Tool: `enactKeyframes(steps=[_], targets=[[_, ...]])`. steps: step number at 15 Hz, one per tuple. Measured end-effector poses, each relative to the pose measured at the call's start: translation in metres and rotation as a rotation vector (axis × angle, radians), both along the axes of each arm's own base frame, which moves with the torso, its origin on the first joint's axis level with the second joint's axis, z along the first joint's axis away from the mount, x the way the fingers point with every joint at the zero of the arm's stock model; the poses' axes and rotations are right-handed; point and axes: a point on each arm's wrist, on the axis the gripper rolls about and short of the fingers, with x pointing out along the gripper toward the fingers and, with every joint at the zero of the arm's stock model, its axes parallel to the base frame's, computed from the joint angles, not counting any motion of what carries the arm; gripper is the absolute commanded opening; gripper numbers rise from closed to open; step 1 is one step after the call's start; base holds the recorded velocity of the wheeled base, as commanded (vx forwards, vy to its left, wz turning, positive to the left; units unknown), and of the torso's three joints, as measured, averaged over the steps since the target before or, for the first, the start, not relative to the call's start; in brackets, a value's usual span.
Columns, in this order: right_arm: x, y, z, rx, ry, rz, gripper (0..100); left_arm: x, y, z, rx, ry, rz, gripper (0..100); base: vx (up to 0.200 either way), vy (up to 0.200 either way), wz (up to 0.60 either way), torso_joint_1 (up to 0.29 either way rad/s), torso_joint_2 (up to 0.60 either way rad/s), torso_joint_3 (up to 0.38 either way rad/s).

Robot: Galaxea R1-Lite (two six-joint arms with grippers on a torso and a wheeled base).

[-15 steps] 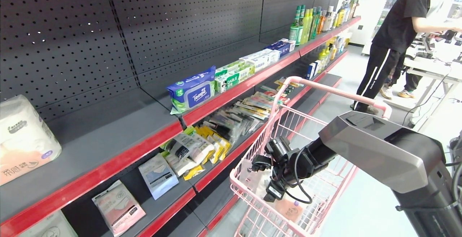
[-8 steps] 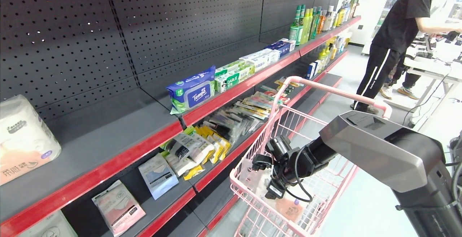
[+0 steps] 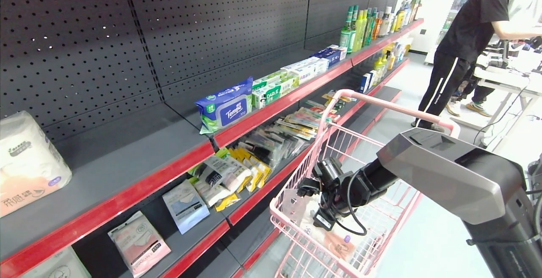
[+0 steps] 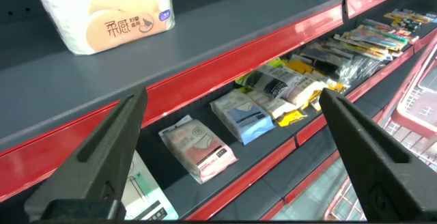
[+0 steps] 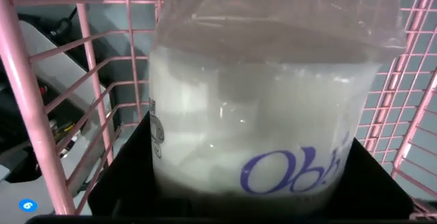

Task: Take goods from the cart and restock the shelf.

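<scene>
Inside the cart (image 3: 381, 105), the right gripper (image 5: 256, 183) clasps a partly cut-off white pack (image 5: 266, 101). Left gripper (image 4: 232, 101) gapes wide beside the shelf (image 4: 171, 46).

Label on blue pack (image 3: 224, 107), likely wipes.

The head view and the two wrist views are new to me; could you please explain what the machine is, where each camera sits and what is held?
This is a two-armed robot restocking a store shelf. The wide picture comes from its head; each close picture from a camera on one wrist. The right gripper is in the pink cart, apparently closed on a white pack in clear wrap. The left gripper is open and empty, facing the shelf, where a paper-roll pack stands.
</scene>
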Motion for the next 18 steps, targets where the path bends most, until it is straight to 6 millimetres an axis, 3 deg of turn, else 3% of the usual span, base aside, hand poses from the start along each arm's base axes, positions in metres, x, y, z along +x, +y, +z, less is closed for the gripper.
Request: enactKeyframes(steps=[2,5,8,12,15,18], targets=[[0.005,-0.007,0.031,0.018,-0.066,-0.045,0,0.000,0.000,0.000,-0.001,0.000,0.000,100,0.000,0.000,0.00,0.000,0.00,0.000],[0.001,-0.028,0.092,0.042,-0.158,-0.144,0,0.000,0.000,0.000,-0.001,0.000,-0.001,100,0.000,0.000,0.00,0.000,0.00,0.000],[-0.026,-0.051,0.160,0.086,-0.274,-0.250,0,0.000,0.000,0.000,-0.003,-0.001,-0.001,100,0.000,0.000,0.00,0.000,0.00,0.000],[-0.104,-0.088,0.234,0.143,-0.443,-0.359,0,0.000,0.000,0.000,-0.005,-0.001,-0.001,100,0.000,0.000,0.00,0.000,0.00,0.000],[-0.171,-0.123,0.263,0.201,-0.566,-0.444,0,0.000,0.000,0.000,-0.007,0.000,-0.001,100,0.000,0.000,0.00,0.000,0.00,0.000],[-0.226,-0.156,0.280,0.298,-0.705,-0.594,0,0.000,0.000,0.000,-0.007,-0.001,-0.001,100,0.000,0.000,0.00,0.000,0.00,0.000]])
